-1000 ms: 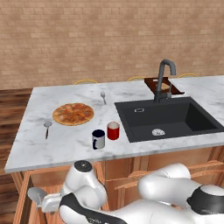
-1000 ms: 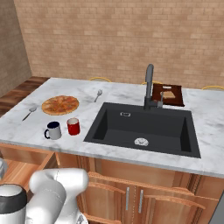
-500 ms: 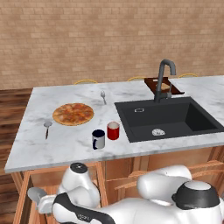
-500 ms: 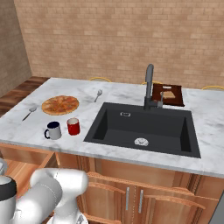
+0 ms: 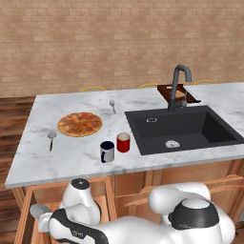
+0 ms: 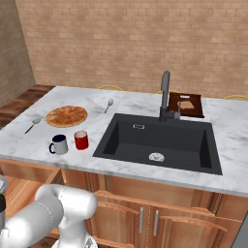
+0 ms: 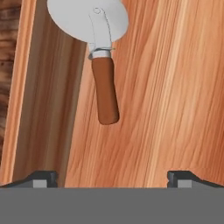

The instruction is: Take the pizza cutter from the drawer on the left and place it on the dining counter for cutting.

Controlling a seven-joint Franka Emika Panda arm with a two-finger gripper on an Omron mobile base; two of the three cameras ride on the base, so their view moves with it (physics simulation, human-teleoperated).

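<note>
- Left base view: dining counter carries pizza, two mugs, fork; drawer pulled out below.
- Right base view: sink set in the marble.
- Hand view: pizza cutter lies flat on the drawer floor; gripper spread wide, empty, apart from it.

Pizza cutter lies in drawer, wheel away from gripper. On counter: pizza left of sink; two mugs in front of pizza; fork behind.

Glossy white rounded arm segments joined by dark grey joint bands.
</note>
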